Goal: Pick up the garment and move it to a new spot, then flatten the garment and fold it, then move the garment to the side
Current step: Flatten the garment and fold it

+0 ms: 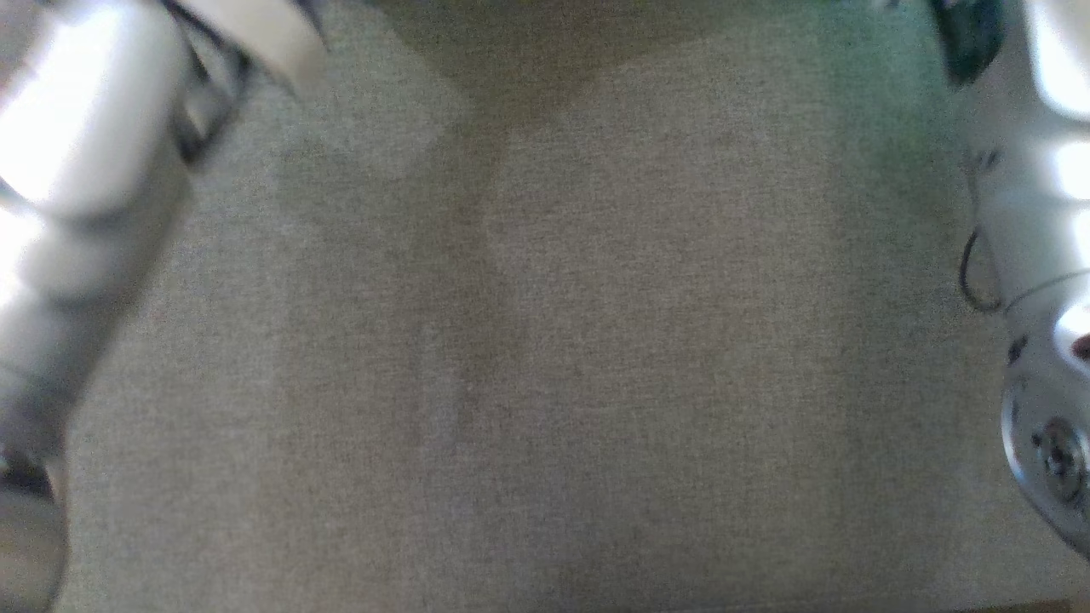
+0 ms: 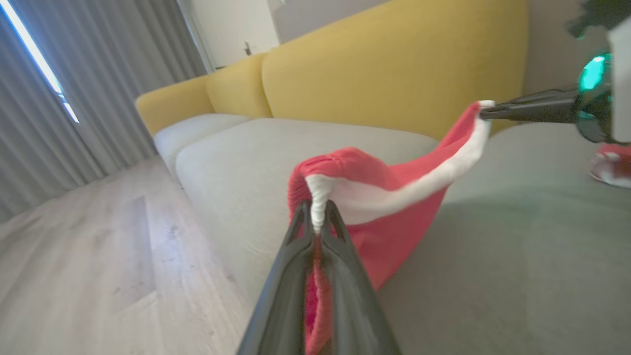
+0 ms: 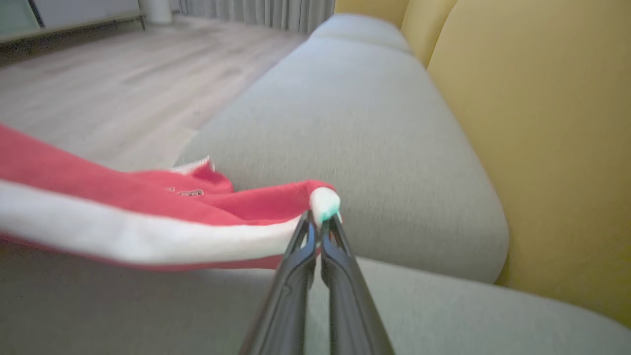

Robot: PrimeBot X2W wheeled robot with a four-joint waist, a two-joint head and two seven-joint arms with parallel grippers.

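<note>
The garment (image 2: 389, 236) is red with a white band along its edge, and it hangs stretched between both grippers above the grey sofa seat (image 2: 517, 266). My left gripper (image 2: 318, 217) is shut on one end of the white band. In the left wrist view my right gripper (image 2: 485, 111) pinches the far end at the upper right. In the right wrist view, the right gripper (image 3: 321, 222) is shut on a white corner of the garment (image 3: 148, 197), which trails off to the left. The head view has my pale left forearm (image 1: 77, 213) and right forearm (image 1: 1039, 255) at its sides.
Yellow backrests (image 2: 394, 64) rise behind the grey seat cushions (image 3: 355, 128). A wood floor (image 2: 98, 256) runs along the sofa's front edge, with grey curtains (image 2: 98, 64) beyond. Another red and white piece of cloth (image 2: 611, 165) lies on the seat at the far right.
</note>
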